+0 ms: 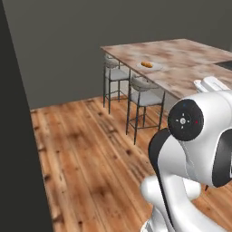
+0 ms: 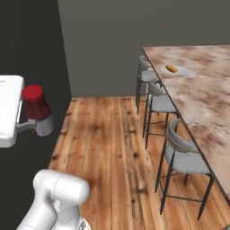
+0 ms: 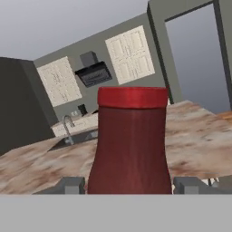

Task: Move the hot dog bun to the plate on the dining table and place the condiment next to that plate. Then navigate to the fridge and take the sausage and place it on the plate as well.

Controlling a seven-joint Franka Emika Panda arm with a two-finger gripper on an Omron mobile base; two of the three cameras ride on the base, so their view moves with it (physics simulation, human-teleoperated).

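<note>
Pincer [image 2: 30, 124] clamped around the condiment [image 2: 37, 109], held aloft over the wood floor [image 2: 108, 143], well apart from the table [image 2: 202, 103] where the bun [image 2: 171, 68] lies on the plate [image 2: 180, 72].

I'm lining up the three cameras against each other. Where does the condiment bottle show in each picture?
Left base view: I cannot find the bottle here.
Right base view: condiment bottle at the left edge, mid-height, held off the floor beside the white hand.
Hand view: it stands at the centre, between the fingers.
Shared landmark: the dining table with its marbled top, also seen at and.
</note>
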